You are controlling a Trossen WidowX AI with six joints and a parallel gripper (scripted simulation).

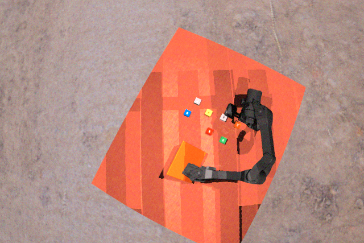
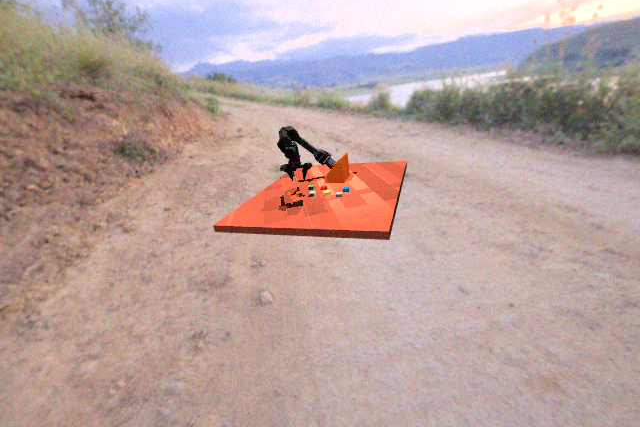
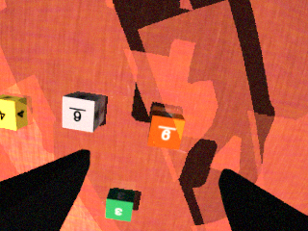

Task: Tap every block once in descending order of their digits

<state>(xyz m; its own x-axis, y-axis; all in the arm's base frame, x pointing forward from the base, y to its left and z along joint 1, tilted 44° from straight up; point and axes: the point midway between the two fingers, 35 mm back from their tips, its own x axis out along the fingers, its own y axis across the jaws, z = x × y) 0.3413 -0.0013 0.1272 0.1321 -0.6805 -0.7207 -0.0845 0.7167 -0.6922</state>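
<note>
The arm (image 1: pixel 265 134) is dark grey and folded into a hook shape. From its base (image 1: pixel 194 172) the first link runs sideways along the table to an elbow, where it bends sharply; the second link then stretches roughly at right angles to the first, on to the wrist. The wrist tips down, so the gripper (image 1: pixel 233 115) points at the surface from above and hangs clear of it. Its two fingers stand wide apart, with nothing between them. In the wrist view they show as two dark wedges at the lower corners, tips angled inward toward each other.
</note>
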